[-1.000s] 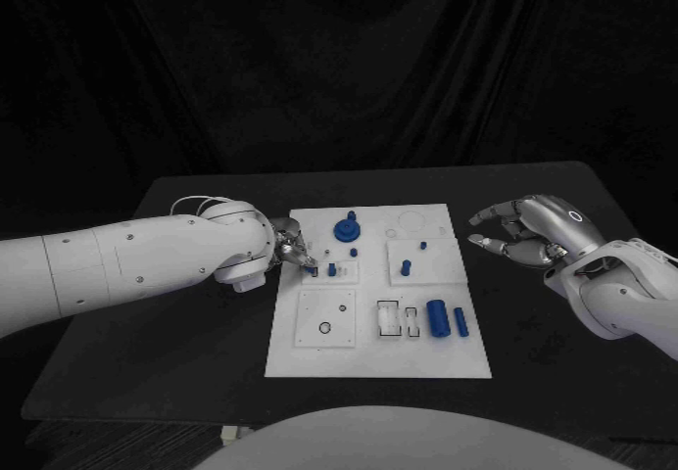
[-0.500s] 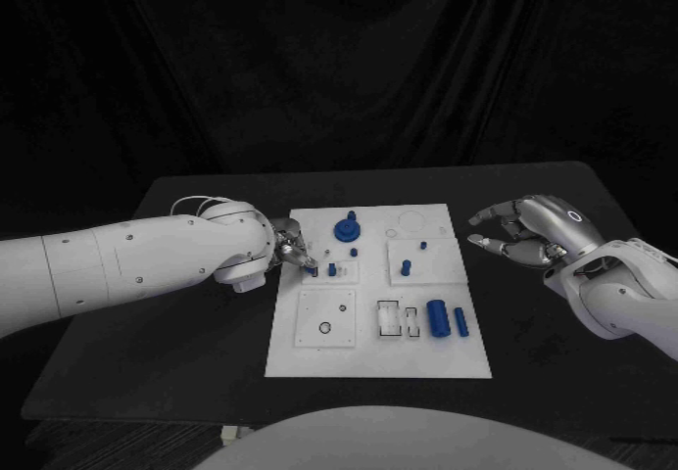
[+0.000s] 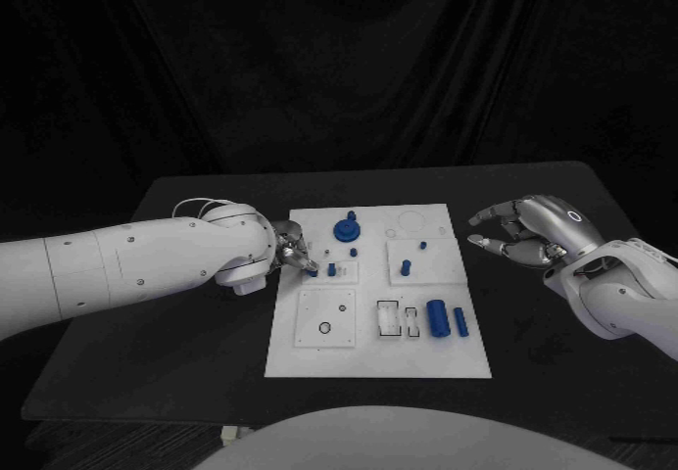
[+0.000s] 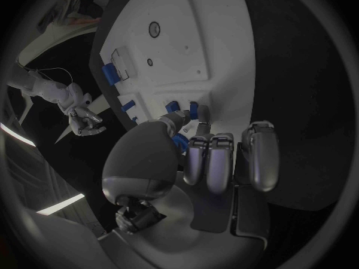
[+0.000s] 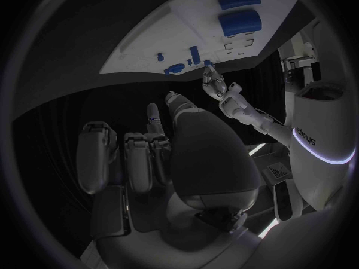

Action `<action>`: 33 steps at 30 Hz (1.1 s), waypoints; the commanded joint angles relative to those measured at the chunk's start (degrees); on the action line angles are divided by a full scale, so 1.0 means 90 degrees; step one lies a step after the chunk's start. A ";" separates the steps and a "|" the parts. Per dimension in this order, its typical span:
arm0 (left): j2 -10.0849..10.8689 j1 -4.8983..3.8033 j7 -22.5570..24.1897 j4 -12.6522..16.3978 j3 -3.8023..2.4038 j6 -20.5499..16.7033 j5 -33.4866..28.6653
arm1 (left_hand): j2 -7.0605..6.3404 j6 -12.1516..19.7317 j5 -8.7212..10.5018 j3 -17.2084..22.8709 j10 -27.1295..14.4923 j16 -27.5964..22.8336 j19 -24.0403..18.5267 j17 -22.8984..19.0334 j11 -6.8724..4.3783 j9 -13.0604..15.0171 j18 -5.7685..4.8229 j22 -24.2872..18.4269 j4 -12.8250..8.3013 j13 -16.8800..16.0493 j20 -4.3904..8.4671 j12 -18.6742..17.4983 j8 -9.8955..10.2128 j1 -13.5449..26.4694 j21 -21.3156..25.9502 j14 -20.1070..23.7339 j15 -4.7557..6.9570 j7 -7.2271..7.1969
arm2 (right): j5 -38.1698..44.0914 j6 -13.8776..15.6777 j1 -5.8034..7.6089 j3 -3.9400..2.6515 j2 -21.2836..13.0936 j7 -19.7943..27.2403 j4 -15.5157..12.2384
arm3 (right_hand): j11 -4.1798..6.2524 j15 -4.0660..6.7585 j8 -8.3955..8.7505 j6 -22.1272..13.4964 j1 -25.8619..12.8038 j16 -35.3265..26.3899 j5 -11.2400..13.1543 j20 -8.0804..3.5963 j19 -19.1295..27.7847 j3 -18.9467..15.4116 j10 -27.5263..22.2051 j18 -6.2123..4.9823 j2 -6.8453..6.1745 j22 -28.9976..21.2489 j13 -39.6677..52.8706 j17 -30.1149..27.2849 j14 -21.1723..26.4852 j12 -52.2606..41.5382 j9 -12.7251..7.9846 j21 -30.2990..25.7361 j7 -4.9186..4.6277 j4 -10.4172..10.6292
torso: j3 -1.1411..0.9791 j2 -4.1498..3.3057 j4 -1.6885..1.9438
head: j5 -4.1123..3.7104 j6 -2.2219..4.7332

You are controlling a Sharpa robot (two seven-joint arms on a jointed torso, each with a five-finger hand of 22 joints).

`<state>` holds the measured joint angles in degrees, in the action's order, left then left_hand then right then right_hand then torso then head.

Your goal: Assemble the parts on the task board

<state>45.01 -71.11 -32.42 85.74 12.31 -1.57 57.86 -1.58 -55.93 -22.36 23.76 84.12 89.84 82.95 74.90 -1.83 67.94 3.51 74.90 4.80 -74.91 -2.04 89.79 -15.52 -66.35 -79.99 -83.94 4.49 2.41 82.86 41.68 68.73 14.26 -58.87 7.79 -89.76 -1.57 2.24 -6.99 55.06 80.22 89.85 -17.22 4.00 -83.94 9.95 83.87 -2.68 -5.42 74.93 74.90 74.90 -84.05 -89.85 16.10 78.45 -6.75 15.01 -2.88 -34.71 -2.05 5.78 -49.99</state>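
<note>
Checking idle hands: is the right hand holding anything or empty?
Empty. The right hand hovers beside the task board, fingers curled loosely, nothing between them.

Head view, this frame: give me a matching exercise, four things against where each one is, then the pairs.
Things:
1. left hand
2. right hand
3. round blue part
4. two blue cylinders

Places:
A. off the task board, beyond its right edge, holding nothing
B. lying side by side, near right of the board
C. at the board's left edge, fingertips at a small blue part
D. far middle of the board

Pairs: 1-C, 2-A, 3-D, 4-B
</note>
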 commanded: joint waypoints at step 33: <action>-0.0023 0.0031 0.0026 -0.0050 0.0005 0.0106 -0.0009 | 0.0487 -0.0260 0.1881 -0.1531 0.0653 0.0017 0.0003 0.1678 -0.0020 0.0378 -0.0054 0.1016 0.1324 -0.1677 0.0003 0.0023 -0.0254 0.1690 0.0095 -0.0673 0.0005 -0.0073 | 0.0010 -0.0028 -0.0056 -0.0004 0.0006 -0.0117 0.0024 | -0.0047 -0.0040 0.0043 0.0050 -0.0013 -0.0049 -0.0044 0.0037 -0.0073 0.0038 0.0681 -0.0015 0.0073 0.1259 0.1677 0.1529 -0.0627 -0.0016 -0.0013 -0.0056 0.0019 -0.0007 | 0.0002 -0.0001 0.0000 | -0.0036 -0.0001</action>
<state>44.88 -70.90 -32.61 85.26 12.37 -0.99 57.88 2.91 -57.95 -5.82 10.20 84.12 89.85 82.95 74.90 -1.83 71.12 3.51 74.90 16.75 -74.91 -2.04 89.79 -17.61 -51.68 -79.38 -83.94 4.49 1.64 82.86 41.54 68.37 14.26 -58.81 7.64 -89.55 -1.57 2.24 -6.99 55.26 80.22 89.62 -17.49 4.00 -83.94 9.95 83.87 -2.68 -5.42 74.91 74.93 74.90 -84.05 -89.85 16.04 78.10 -6.54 15.01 -2.86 -34.71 -2.07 5.44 -49.99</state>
